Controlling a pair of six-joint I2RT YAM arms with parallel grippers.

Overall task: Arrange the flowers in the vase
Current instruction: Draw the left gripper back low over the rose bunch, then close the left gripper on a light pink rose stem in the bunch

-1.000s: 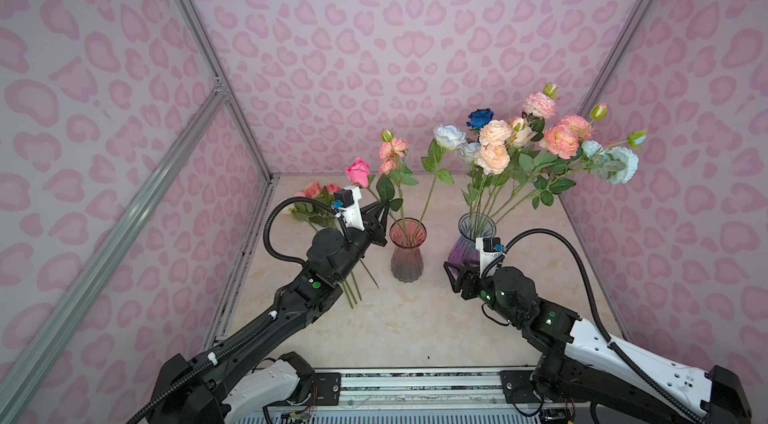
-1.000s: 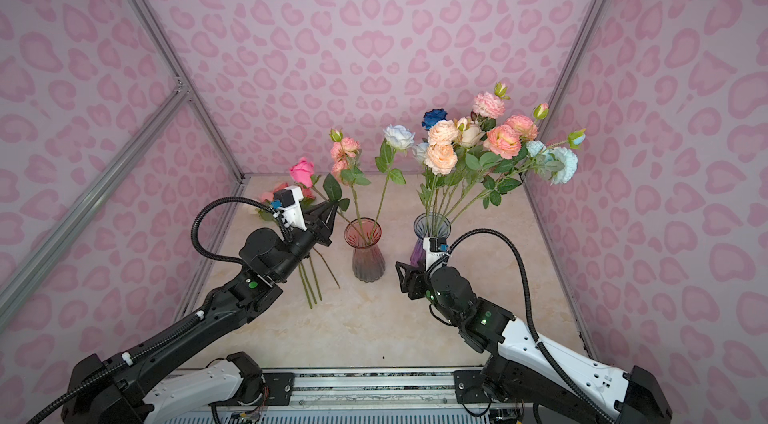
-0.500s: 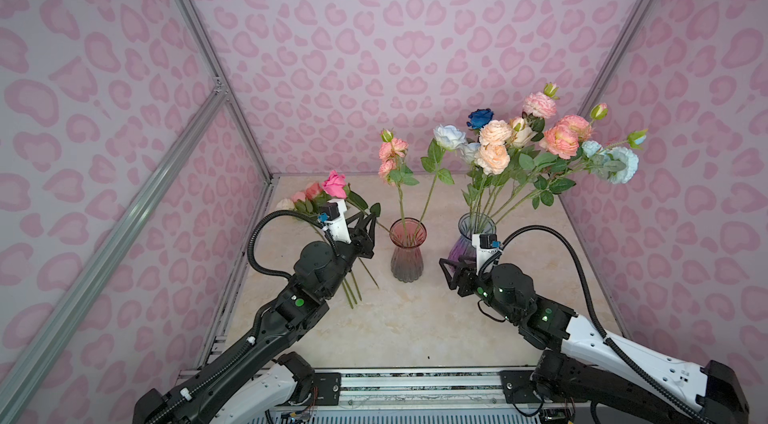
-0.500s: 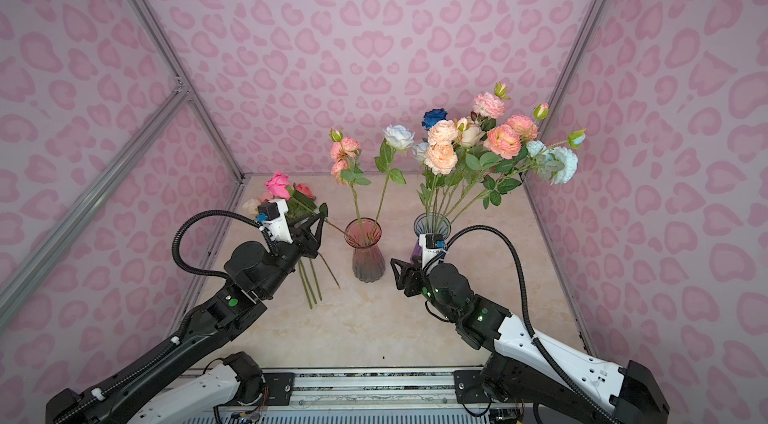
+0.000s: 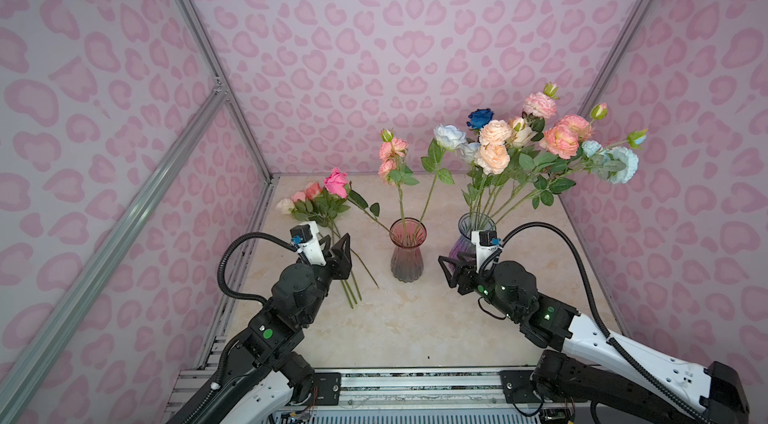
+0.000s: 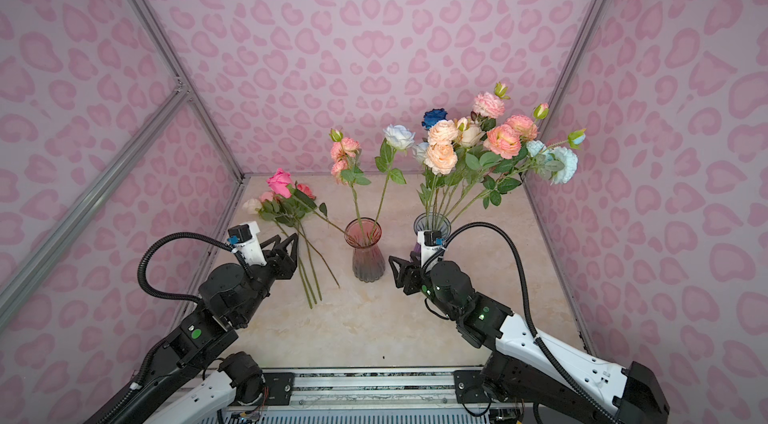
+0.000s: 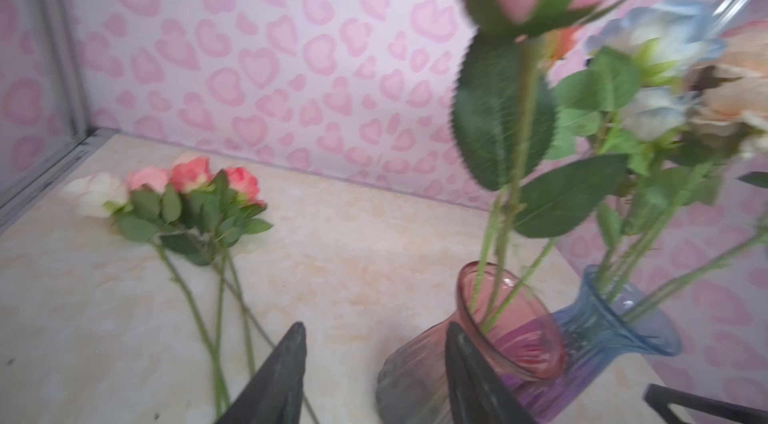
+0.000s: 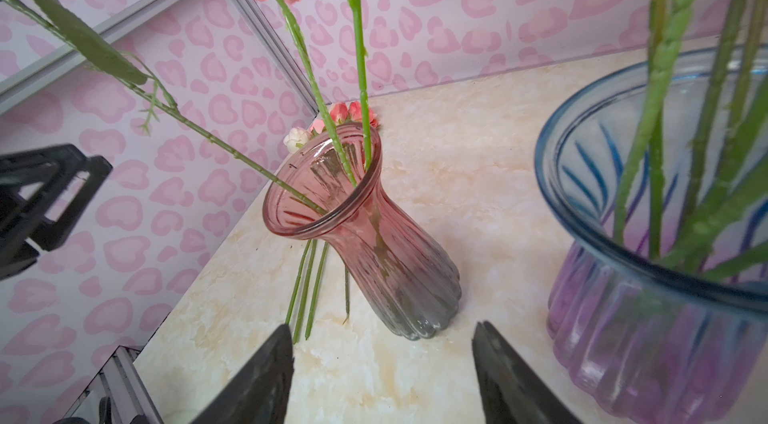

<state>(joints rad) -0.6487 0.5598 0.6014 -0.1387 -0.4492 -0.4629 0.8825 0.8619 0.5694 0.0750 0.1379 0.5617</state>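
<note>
The pink glass vase [image 5: 407, 253] [image 6: 367, 253] [image 8: 365, 230] holds three flowers: a peach rose, a pale blue rose and a hot pink rose [image 5: 336, 182] [image 6: 279, 182] that leans left. My left gripper [image 5: 337, 244] [image 6: 286, 239] [image 7: 374, 328] is open and empty, just left of that vase, over the stems of a loose bunch of flowers [image 5: 309, 201] [image 7: 183, 197] lying on the table. My right gripper [image 5: 451, 268] [image 6: 401, 267] [image 8: 381, 326] hangs open and empty between the two vases.
A blue-purple vase [image 5: 473, 234] [image 8: 648, 318] at the right holds a large bouquet [image 5: 540, 143]. Patterned walls with metal frame bars [image 5: 249, 139] close in the marble table [image 5: 415, 330] on three sides. The arms' base rail runs along the front edge.
My left gripper opened and let go of the hot pink rose, then drew back down and left. The rose tipped left, its stem in the pink vase. The right arm barely moved.
</note>
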